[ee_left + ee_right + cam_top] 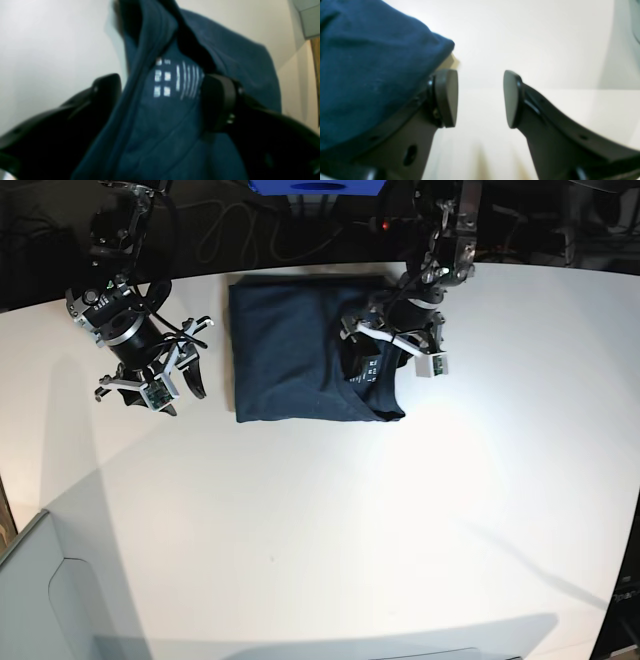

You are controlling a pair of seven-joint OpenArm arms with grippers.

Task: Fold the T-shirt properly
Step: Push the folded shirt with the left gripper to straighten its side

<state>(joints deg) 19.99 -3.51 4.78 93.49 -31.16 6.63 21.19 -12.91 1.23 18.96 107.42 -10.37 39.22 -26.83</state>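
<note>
The dark navy T-shirt point(285, 350) lies on the white table point(350, 520) as a rough rectangle at the back middle. Its collar part with the white-print neck label point(368, 370) sits at its right side. My left gripper point(390, 340) is over that collar. In the left wrist view the jaws of the left gripper point(162, 100) stand wide apart, with bunched T-shirt cloth point(162, 140) and the label point(175, 77) between them. My right gripper point(182, 392) is open and empty just left of the shirt's left edge. In the right wrist view, where the right gripper point(480, 100) shows, the shirt point(370, 75) lies beside the left finger.
A blue box point(315, 185) and cables point(230, 230) lie behind the table's back edge. A grey panel point(40, 600) stands at the front left corner. Bare white table surface stretches in front of the shirt.
</note>
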